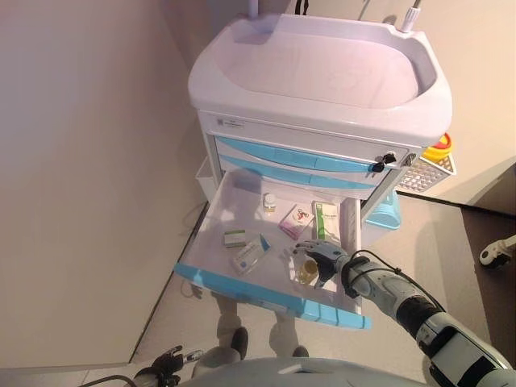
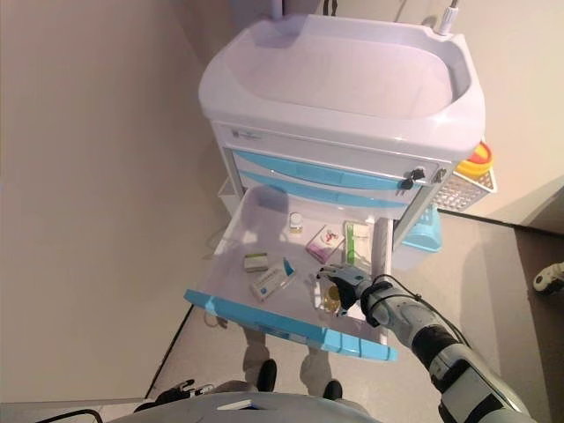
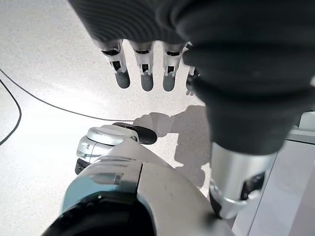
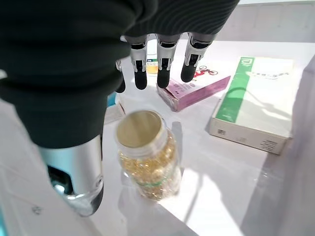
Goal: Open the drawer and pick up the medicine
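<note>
The cart's lower drawer (image 1: 266, 295) stands pulled out, with a light blue front. Inside lie a jar of yellow capsules (image 4: 147, 157), a pink box (image 4: 197, 88), a green-and-white box (image 4: 253, 103), a small bottle (image 1: 269, 203), a small green box (image 1: 235, 238) and a blue-and-white box (image 1: 251, 255). My right hand (image 1: 322, 256) hovers inside the drawer just over the jar (image 1: 306, 271). Its fingers (image 4: 165, 64) are straight and reach past the lid; the thumb hangs beside the jar. My left hand (image 1: 165, 364) hangs beside my body, its fingers (image 3: 142, 69) relaxed and empty.
The white cart (image 1: 322, 72) has a basin-like top and two shut blue drawers above the open one. A white wire basket (image 1: 427, 171) with a yellow item (image 1: 439, 147) hangs on its right side, with a light blue bin (image 1: 387, 211) below. A wall runs along the left.
</note>
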Available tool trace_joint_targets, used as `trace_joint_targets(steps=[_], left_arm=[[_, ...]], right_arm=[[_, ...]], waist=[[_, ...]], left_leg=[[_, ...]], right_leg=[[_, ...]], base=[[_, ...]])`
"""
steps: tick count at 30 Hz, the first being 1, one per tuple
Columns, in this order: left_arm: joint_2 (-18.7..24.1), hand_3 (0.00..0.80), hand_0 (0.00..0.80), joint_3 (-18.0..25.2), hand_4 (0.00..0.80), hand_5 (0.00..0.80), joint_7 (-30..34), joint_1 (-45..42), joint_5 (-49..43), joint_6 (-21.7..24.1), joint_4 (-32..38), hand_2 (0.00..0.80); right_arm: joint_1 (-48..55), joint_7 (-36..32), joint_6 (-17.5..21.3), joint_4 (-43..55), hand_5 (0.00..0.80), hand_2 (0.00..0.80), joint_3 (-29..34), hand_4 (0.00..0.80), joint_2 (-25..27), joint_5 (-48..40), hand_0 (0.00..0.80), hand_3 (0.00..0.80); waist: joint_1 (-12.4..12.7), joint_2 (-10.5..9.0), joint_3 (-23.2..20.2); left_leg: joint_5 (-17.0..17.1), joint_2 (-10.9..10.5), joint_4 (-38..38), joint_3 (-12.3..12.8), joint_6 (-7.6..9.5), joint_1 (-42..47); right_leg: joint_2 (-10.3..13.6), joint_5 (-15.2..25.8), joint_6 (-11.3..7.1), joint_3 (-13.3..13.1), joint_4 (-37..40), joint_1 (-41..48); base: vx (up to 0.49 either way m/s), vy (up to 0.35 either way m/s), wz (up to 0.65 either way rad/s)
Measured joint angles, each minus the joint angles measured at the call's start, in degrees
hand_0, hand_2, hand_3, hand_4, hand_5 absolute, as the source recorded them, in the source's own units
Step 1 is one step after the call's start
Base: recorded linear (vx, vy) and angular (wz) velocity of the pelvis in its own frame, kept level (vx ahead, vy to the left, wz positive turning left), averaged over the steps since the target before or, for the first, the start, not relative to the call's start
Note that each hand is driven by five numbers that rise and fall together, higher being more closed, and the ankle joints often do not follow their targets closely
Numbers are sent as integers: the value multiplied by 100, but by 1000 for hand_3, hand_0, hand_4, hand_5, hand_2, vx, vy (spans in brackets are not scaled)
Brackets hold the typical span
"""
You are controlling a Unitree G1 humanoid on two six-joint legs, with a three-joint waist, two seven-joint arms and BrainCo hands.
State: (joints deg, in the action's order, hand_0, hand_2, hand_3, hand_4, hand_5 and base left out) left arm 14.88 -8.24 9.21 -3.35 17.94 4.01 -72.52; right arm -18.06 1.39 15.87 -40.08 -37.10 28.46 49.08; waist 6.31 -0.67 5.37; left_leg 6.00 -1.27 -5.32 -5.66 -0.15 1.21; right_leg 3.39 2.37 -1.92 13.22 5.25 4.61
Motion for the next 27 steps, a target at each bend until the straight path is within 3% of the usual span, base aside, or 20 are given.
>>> trace_joint_targets(steps=[11,27], left_arm=[[-4,0,0,0,0,0,-4,4,0,2,-3,0],[-4,0,0,-56,0,0,-14,9,0,8,-1,0]], right_arm=[[31,211,-318,-306,0,0,0,0,-81,413,0,0],[36,467,-369,-524,0,0,0,0,-281,415,0,0]], waist=[[5,0,0],[8,0,-1]], left_leg=[[2,-1,0,-13,2,-22],[3,-1,0,-14,2,-22]], right_leg=[[1,2,4,11,0,-4],[1,2,4,10,0,-4]], base=[[0,0,0],[0,0,0]])
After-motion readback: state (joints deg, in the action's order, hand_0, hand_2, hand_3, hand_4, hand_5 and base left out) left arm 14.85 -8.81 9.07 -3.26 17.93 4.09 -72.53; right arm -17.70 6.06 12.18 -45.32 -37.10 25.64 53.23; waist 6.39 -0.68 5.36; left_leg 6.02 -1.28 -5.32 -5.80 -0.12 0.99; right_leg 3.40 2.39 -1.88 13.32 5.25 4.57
